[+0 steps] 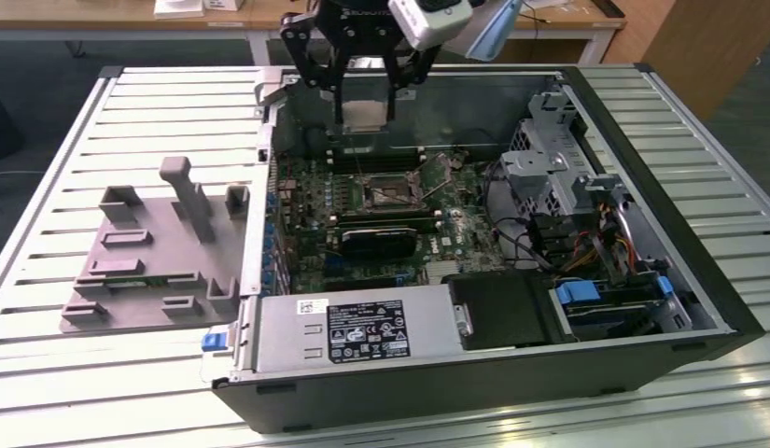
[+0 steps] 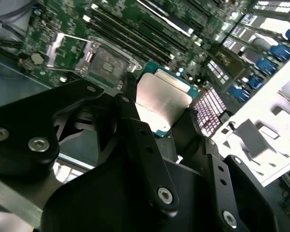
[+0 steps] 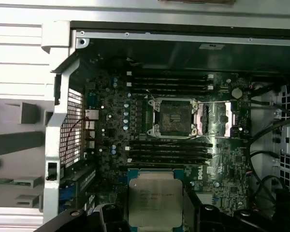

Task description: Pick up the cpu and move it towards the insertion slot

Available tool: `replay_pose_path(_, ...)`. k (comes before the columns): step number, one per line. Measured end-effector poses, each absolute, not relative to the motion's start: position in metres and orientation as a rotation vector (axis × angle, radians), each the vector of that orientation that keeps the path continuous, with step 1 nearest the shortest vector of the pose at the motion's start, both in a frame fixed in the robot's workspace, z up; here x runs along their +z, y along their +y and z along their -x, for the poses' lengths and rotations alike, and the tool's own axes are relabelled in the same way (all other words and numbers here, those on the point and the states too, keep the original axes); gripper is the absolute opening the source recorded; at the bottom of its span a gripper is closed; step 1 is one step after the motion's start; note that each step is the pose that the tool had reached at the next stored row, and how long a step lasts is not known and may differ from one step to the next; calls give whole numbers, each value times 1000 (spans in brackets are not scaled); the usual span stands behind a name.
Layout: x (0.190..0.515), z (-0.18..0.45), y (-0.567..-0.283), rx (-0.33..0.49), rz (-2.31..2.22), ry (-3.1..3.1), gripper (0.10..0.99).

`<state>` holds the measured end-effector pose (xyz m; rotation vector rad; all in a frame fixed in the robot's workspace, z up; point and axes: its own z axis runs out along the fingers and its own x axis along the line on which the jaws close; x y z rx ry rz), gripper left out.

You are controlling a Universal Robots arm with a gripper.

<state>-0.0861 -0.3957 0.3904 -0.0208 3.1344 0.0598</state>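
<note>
The cpu [image 1: 366, 101] is a flat silvery square with a thin green rim, held in the air over the far side of the open computer case. My gripper [image 1: 367, 89] is shut on it, one black finger on each of two opposite edges. In both wrist views the cpu [image 2: 163, 99] [image 3: 152, 197] sits between the fingers of the gripper [image 2: 159, 118] [image 3: 154, 215]. The insertion slot [image 1: 387, 191] [image 2: 104, 63] [image 3: 174, 117] lies open on the motherboard below, its metal frame swung aside and its dark centre bare. The chip hangs well apart from it.
The case [image 1: 721, 308] lies on its side on a slatted metal table [image 1: 61, 373]. A grey power supply [image 1: 347, 331] fills its near end, with a drive cage [image 1: 571, 177] and cables at the exterior view's right. A black finned block [image 1: 378, 245] sits near the socket. A grey fixture [image 1: 148, 252] stands at the exterior view's left.
</note>
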Motion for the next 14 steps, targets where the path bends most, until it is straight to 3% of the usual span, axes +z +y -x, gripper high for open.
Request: replay_pose_path(14,386,55,-393,60,21,3135,537)
